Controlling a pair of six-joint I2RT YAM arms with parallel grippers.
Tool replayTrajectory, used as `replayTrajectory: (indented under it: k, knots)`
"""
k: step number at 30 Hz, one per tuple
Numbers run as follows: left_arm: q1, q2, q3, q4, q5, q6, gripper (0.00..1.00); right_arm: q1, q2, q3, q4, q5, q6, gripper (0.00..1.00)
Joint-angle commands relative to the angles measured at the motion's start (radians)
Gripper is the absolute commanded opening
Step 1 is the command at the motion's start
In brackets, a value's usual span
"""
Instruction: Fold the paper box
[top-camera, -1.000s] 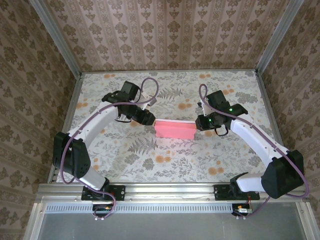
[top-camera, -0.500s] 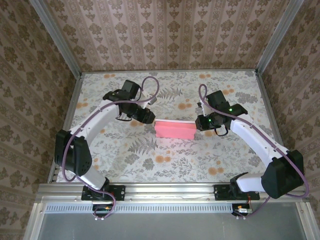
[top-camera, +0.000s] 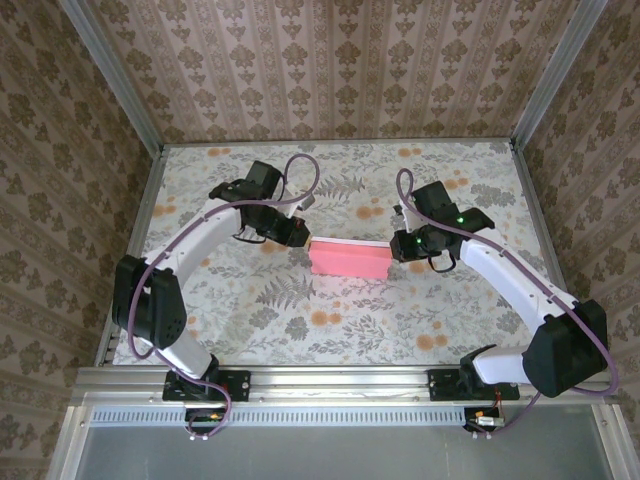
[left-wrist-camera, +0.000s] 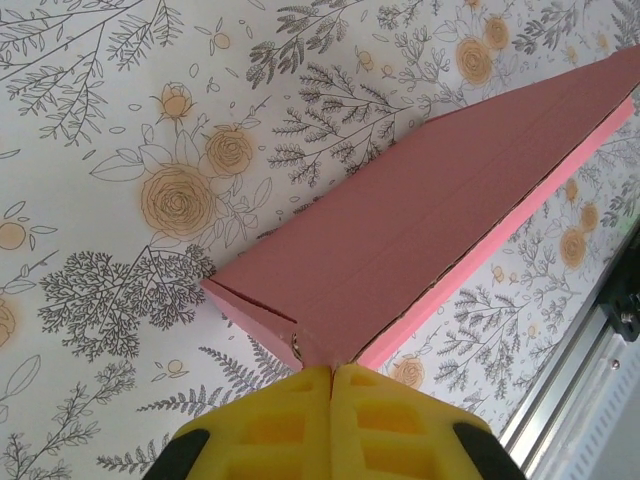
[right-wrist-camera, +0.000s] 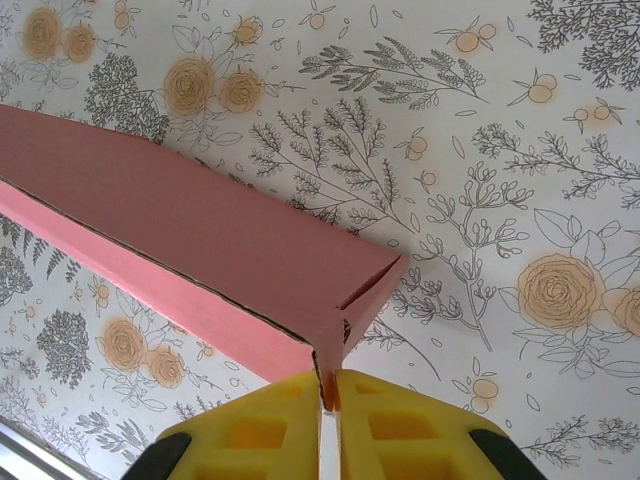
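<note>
The paper box (top-camera: 350, 261) is a long pink cardboard shape lying across the middle of the table, folded closed with its lid panel on top. My left gripper (top-camera: 303, 238) is at its left end and my right gripper (top-camera: 394, 247) at its right end. In the left wrist view the yellow fingers (left-wrist-camera: 270, 420) of the left gripper (left-wrist-camera: 331, 372) are shut on the near corner of the paper box (left-wrist-camera: 420, 220). In the right wrist view the right gripper (right-wrist-camera: 328, 390) pinches the corner flap of the paper box (right-wrist-camera: 200, 230), whose end flap gapes slightly.
The box rests on a floral-patterned table (top-camera: 300, 310) enclosed by wallpapered walls. A metal rail (top-camera: 330, 380) runs along the near edge by the arm bases, and the same rail (left-wrist-camera: 580, 370) appears at the lower right in the left wrist view.
My left gripper has closed onto the box's left corner, its arm shifting slightly. The right gripper and the box have stayed in place.
</note>
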Motion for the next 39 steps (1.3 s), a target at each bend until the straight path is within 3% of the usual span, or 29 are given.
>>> replayTrajectory:
  k: [1,17,31,39]
  knots:
    - [-0.014,-0.005,0.021,-0.012,0.004,-0.053,0.05,0.01,0.003,0.037,-0.001,0.024,0.021,0.13]
    - [-0.063,-0.049,-0.095,0.087,-0.062,-0.169,0.0,0.023,-0.004,0.027,0.003,0.03,0.081,0.11]
    - [-0.088,-0.076,-0.131,0.079,-0.117,-0.165,0.0,0.029,-0.028,0.001,0.005,0.038,0.141,0.1]
    - [-0.094,-0.067,-0.132,0.073,-0.13,-0.165,0.0,0.037,-0.033,-0.017,-0.026,0.116,0.109,0.12]
